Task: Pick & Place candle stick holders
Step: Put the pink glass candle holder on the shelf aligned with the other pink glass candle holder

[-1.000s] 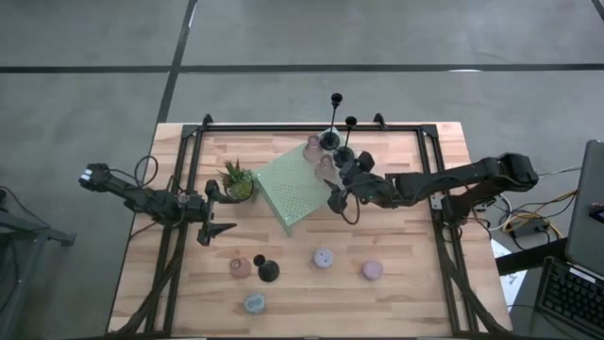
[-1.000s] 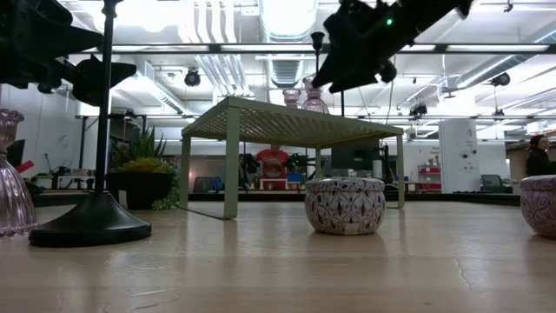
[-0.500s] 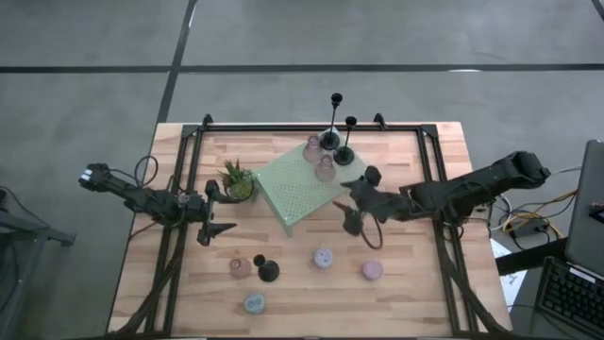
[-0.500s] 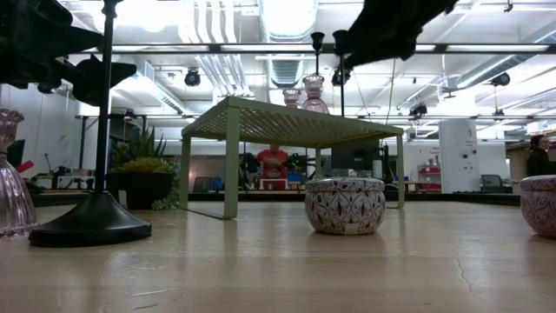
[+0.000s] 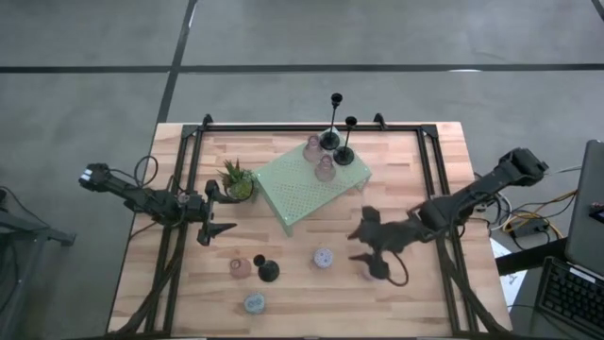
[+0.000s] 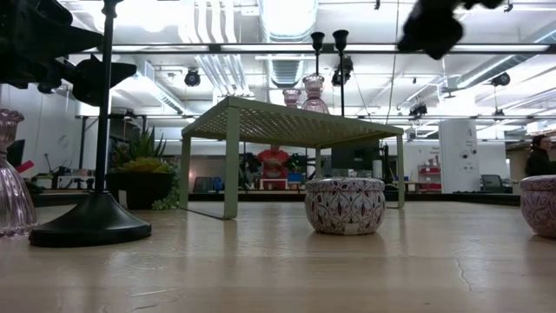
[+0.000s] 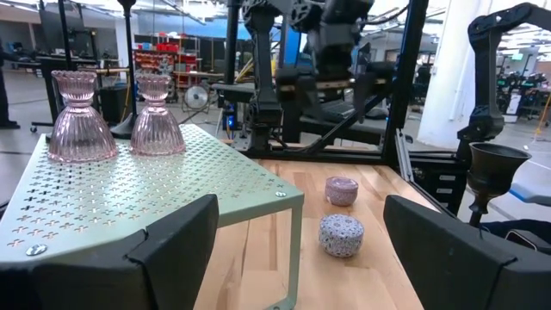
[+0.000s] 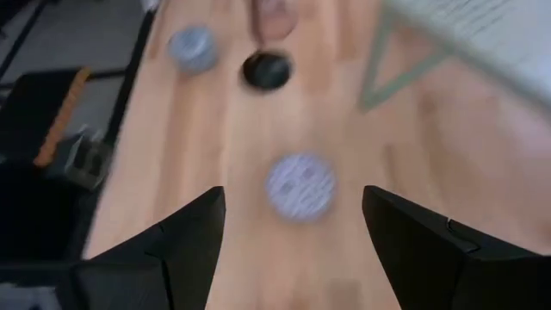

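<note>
High view showed the right gripper (image 5: 370, 247) partly open, empty, above the worktop (image 5: 415, 293) near a patterned puck (image 5: 324, 257); two pink glass cups (image 5: 319, 159) stood on the green stand (image 5: 302, 194). Left gripper (image 5: 215, 210) waited spread beside the plant (image 5: 237, 179).

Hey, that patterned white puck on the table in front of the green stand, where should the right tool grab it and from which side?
Take the patterned puck across its round side wall, coming straight down from above. It is low, squat and upright, standing clear of the green stand, so open fingers fit either side. The right tool hangs open nearby.
</note>
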Controlling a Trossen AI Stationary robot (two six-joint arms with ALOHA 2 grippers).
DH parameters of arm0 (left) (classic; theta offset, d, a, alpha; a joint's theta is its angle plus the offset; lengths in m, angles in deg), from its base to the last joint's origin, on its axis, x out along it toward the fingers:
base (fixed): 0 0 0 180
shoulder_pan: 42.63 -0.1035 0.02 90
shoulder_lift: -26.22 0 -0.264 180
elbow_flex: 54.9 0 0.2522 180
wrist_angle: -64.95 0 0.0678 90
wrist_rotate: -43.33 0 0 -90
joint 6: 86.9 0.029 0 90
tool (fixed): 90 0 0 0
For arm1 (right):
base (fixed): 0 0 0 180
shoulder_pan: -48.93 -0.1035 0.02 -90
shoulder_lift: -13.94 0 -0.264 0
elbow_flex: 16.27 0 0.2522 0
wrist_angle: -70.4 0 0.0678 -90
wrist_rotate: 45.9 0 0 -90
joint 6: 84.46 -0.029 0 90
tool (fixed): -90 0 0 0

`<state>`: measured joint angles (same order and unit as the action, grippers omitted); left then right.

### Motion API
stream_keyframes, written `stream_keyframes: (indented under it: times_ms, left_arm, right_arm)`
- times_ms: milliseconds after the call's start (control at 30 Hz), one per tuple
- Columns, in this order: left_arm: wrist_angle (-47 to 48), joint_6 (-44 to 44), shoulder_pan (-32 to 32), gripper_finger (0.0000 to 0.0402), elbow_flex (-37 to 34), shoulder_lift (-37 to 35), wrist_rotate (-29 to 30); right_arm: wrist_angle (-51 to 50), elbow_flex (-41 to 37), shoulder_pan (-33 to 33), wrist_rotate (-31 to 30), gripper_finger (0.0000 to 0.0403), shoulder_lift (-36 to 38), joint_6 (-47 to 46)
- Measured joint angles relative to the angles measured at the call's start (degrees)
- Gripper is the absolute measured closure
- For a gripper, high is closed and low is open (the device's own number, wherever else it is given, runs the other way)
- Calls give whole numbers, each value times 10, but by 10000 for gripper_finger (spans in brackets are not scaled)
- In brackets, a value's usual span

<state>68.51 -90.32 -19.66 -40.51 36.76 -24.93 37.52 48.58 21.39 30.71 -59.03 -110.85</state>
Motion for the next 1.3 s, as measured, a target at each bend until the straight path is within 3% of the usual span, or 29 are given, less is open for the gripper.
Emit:
stream_keyframes:
  times_ms: [700, 1300]
  left_arm:
    - [0, 0, 0, 67, 0, 0, 0]
    - [0, 0, 0, 67, 0, 0, 0]
  right_arm:
    - [-136, -19, -156, 5, 147, -1, -234]
    - [-137, -21, -196, -36, 155, -1, -280]
